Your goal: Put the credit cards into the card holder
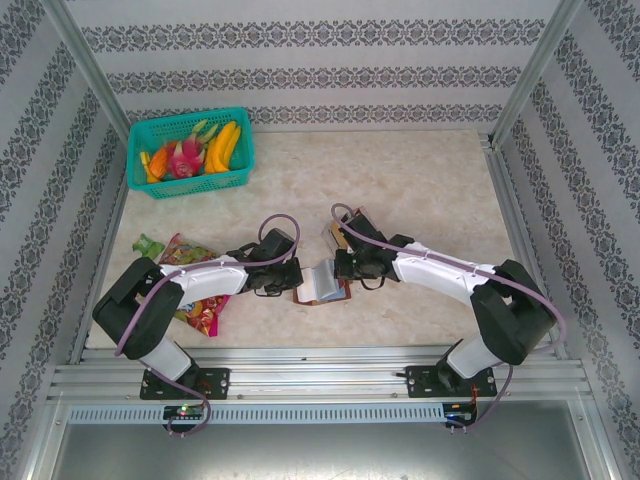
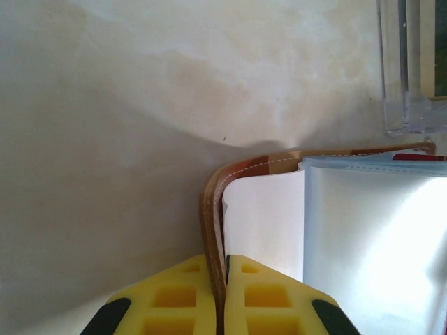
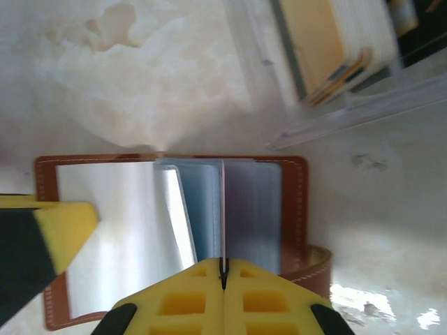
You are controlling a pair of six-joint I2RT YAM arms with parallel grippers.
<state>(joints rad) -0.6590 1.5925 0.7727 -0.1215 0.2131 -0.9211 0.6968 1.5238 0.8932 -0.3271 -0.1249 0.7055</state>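
Note:
The brown leather card holder [image 1: 322, 290] lies open on the table between the arms, its grey-clear sleeves [image 3: 255, 209] fanned up. My left gripper [image 2: 218, 264] is shut on the holder's leather cover [image 2: 237, 169], pinching its edge. My right gripper [image 3: 223, 264] is shut on one thin credit card [image 3: 223, 209], seen edge-on, which stands upright among the sleeves. Whether it sits inside a sleeve I cannot tell. More credit cards [image 3: 328, 49] stand in a clear slotted stand [image 1: 338, 232] just beyond the holder. The left gripper's yellow finger [image 3: 63, 223] rests at the holder's left side.
A teal basket [image 1: 190, 184] of fruit stands at the back left. Colourful snack packets [image 1: 185, 253] lie beside the left arm. Metal frame posts and patterned walls ring the marbled table [image 1: 420, 190].

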